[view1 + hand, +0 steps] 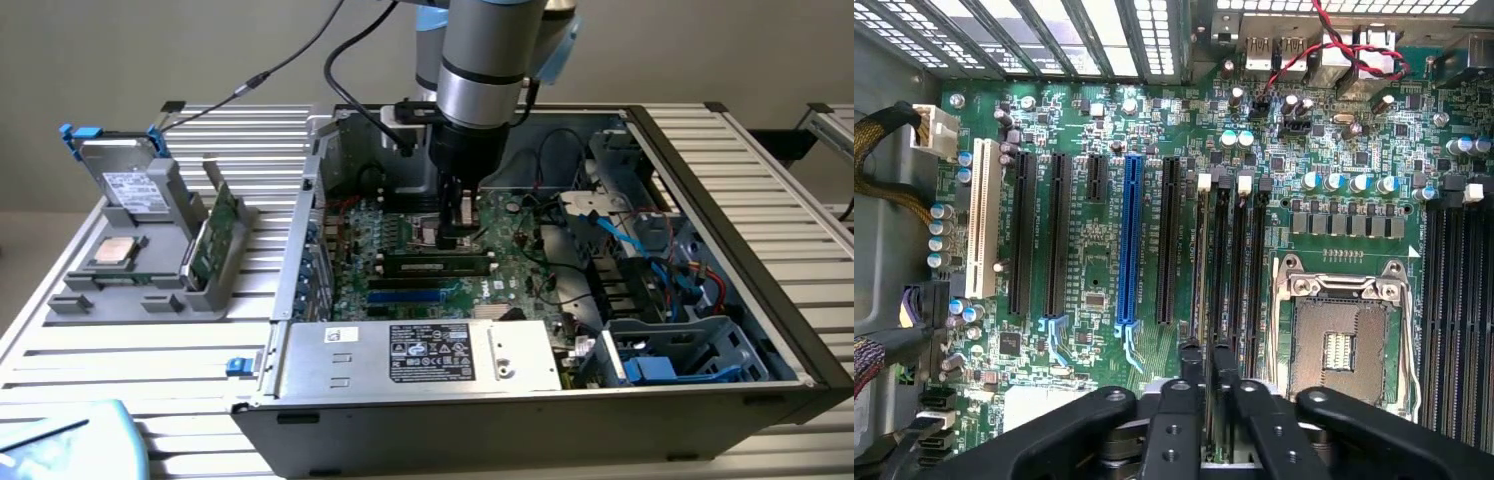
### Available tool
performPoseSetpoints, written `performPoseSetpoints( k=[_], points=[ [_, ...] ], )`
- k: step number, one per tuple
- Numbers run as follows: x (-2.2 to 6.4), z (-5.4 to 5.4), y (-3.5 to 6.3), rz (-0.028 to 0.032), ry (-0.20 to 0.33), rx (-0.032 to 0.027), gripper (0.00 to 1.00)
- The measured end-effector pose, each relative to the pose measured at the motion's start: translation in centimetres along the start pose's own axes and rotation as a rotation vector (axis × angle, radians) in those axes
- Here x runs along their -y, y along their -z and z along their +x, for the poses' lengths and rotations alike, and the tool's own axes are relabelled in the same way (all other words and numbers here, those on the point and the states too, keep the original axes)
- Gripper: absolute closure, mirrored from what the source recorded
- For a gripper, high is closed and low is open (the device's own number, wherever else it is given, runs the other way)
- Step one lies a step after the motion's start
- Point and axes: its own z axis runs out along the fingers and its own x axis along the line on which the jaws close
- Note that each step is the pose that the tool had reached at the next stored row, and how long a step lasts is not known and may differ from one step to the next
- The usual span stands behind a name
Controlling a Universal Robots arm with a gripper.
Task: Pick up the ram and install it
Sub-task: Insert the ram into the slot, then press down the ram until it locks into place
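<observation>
The black gripper [454, 238] has its jaws drawn nearly together, closing on the long, thin green ram stick [434, 266] standing on the green motherboard [1089, 270].

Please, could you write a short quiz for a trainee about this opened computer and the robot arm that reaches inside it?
1. True or false: the CPU socket on the motherboard is empty.
2. The pincer is nearest to: A) the power supply, B) the memory slots, C) the hard drive.
3. Which colour is the long slot that stands between the black expansion slots?
Key: 1 true; 2 B; 3 blue.
</observation>
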Motion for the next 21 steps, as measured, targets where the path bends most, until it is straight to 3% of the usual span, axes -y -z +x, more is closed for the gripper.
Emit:
performPoseSetpoints(
  k=[2,15,21],
  points=[
    [0.00,0.0,0.00,0.0000,0.000,0.0000,0.89],
    [0.08,0.0,0.01,0.0000,0.000,-0.0001,0.89],
    [2.02,0.2,0.12,0.0000,0.000,0.0017,0.89]
  ],
)
